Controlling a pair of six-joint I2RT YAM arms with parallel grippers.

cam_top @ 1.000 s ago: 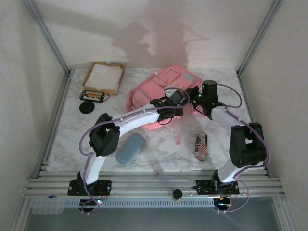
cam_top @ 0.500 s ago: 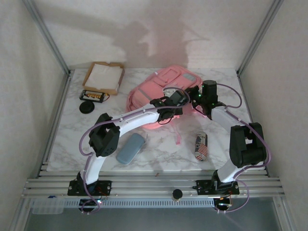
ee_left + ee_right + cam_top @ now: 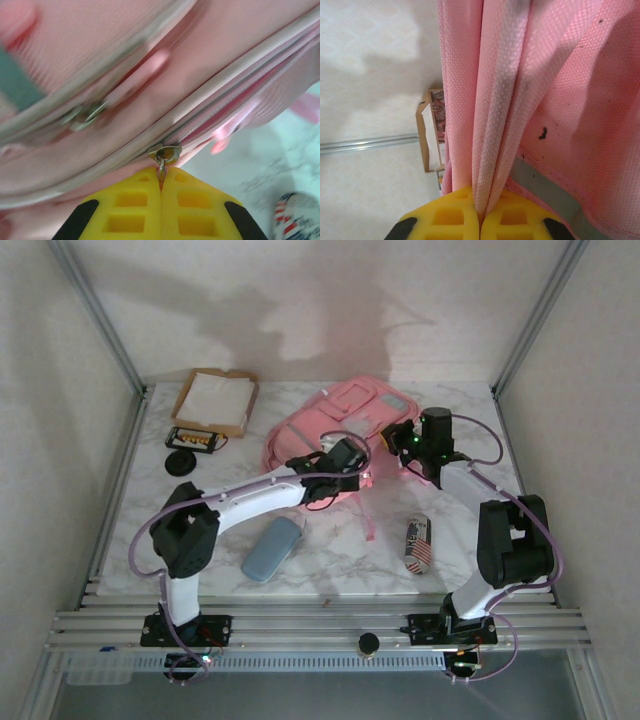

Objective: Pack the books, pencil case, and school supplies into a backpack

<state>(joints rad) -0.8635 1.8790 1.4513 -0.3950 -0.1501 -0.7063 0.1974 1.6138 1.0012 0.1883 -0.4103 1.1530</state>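
Note:
The pink backpack lies at the back middle of the marble table. My left gripper is at its near edge, shut on the metal zipper pull, which hangs from the slider on the pale zipper track. My right gripper is at the bag's right side, shut on a bunched fold of pink backpack fabric. A blue-grey oblong pencil case lies on the table near the left arm. The books are out of view.
A shallow cardboard tray with a white sheet sits at the back left. In front of it lie a small black box with orange items and a black disc. A flag-patterned roll lies near the right arm.
My left gripper has shut on the zipper pull and moved left and nearer along the bag's edge. Its elbow swung left. The right arm has held still.

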